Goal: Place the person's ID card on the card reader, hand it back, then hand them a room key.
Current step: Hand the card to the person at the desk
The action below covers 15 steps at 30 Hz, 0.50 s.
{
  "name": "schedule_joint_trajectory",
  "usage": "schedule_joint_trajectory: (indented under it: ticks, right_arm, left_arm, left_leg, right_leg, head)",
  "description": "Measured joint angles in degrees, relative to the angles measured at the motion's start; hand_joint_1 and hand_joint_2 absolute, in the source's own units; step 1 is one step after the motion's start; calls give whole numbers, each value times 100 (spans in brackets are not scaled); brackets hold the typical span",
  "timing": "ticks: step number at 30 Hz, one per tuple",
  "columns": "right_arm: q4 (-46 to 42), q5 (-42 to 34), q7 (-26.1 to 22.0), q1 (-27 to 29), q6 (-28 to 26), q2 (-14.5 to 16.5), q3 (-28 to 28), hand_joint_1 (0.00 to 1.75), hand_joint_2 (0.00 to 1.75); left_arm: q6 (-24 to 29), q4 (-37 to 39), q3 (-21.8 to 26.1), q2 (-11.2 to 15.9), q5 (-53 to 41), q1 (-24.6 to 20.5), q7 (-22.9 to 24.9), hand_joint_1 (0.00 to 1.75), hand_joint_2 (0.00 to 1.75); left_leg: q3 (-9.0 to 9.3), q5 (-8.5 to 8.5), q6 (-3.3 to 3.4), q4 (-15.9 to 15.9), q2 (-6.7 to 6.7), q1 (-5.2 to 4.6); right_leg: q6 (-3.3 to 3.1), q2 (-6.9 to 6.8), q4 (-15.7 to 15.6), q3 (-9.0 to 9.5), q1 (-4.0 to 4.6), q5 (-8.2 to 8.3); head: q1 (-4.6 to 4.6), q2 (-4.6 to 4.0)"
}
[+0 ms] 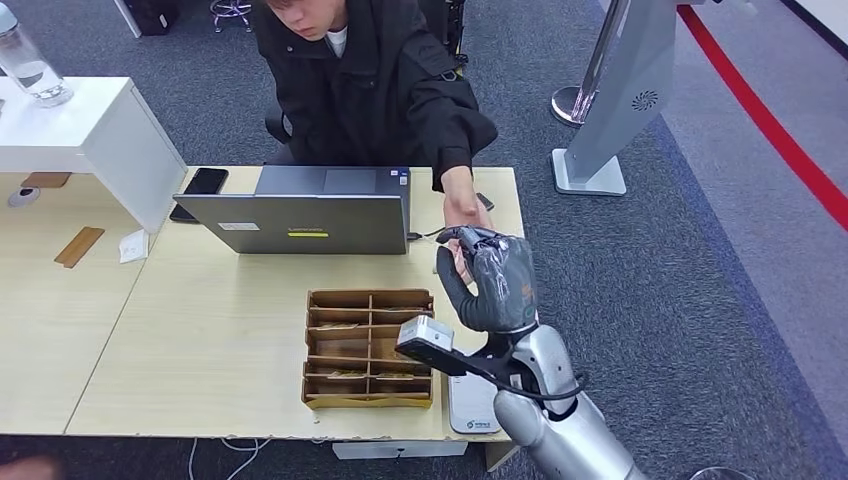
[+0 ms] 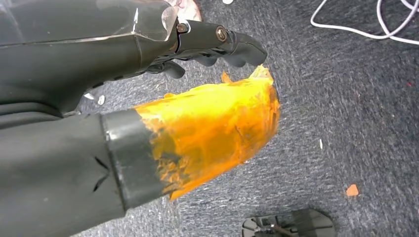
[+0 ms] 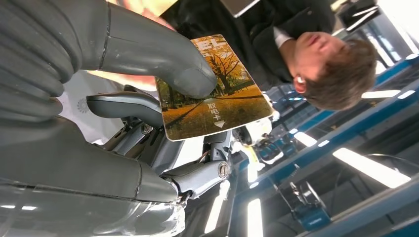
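We see right hand [image 1: 492, 280] pinching room key [image 3: 212, 89] — person's hand [image 1: 462, 212] just beyond; left hand [image 2: 148, 123] grips nothing.

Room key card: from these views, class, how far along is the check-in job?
Done: unclear; nothing lies on the white card reader. In hand: the right robot hand pinches the room key card, an autumn-tree picture, raised towards the person's hand. Left: the person taking it and the hand letting go.
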Motion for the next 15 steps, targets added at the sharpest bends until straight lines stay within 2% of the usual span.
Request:
schedule_joint_trajectory:
  ticks: [6, 8, 9, 12, 13, 15]
  right_arm:
    - [509, 150, 254, -336, 54, 128, -63, 175, 175]
    - [647, 204, 310, -402, 54, 163, -73, 169, 175]
    - [703, 235, 337, -428, 57, 177, -74, 159, 175]
    - [868, 370, 458, -490, 111, 207, -74, 41, 175]
    - [914, 418, 503, -507, 140, 214, -74, 7, 175]
    - [980, 500, 574, -533, 183, 221, -75, 0, 175]
  left_arm:
    - [-47, 0, -96, 0, -102, -58, 61, 0, 0]
    - [-59, 0, -125, 0, -108, -63, 84, 0, 0]
    - [-63, 0, -131, -1, -109, -64, 91, 0, 0]
    - [-76, 0, -139, -2, -109, -67, 108, 0, 0]
    - [-79, 0, -141, -2, -109, -67, 109, 0, 0]
    - [-81, 0, -143, -2, -109, -67, 108, 0, 0]
  left_leg:
    - [0, 0, 0, 0, 0, 0]
    - [0, 0, 0, 0, 0, 0]
    - [0, 0, 0, 0, 0, 0]
    - [0, 0, 0, 0, 0, 0]
    - [0, 0, 0, 0, 0, 0]
    - [0, 0, 0, 0, 0, 0]
  right_leg:
    - [0, 0, 0, -1, 0, 0]
    - [0, 0, 0, -1, 0, 0]
    - [0, 0, 0, -1, 0, 0]
    - [0, 0, 0, -1, 0, 0]
    - [0, 0, 0, -1, 0, 0]
    - [0, 0, 0, -1, 0, 0]
  head:
    - [-1, 0]
    - [-1, 0]
    - [-2, 0]
    - [-1, 0]
    - [-1, 0]
    - [-1, 0]
